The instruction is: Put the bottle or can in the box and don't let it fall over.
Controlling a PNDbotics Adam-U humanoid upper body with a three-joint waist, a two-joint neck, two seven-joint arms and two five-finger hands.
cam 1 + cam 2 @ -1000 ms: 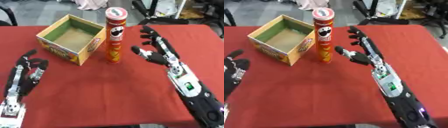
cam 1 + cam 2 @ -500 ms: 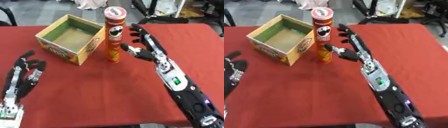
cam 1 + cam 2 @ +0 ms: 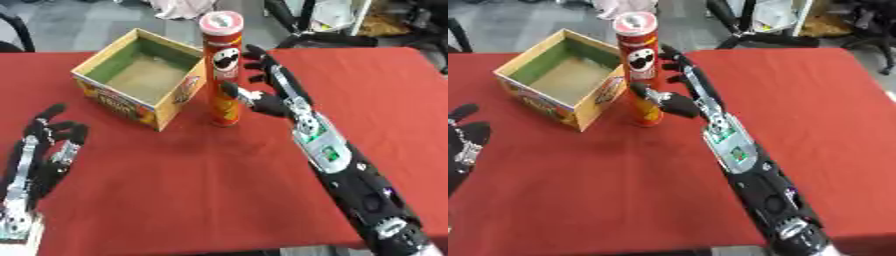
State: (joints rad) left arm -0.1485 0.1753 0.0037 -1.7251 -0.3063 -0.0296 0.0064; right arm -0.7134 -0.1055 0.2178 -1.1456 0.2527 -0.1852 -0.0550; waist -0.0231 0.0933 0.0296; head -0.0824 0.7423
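Near the lower left corner, my left hand (image 3: 45, 150) is held above the red table (image 3: 201, 200) with fingers spread and relaxed, holding nothing. Farther out, my right hand (image 3: 267, 97) is open wide against the right side of the red can (image 3: 222, 70), fingers straight. That can stands upright just beside the empty cardboard box (image 3: 140, 77).

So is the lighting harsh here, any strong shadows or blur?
Left eye view: soft, even light; the tall red can and box cast only faint shadows on the red table. Right eye view: the right hand looks slightly smeared, and the background is soft.
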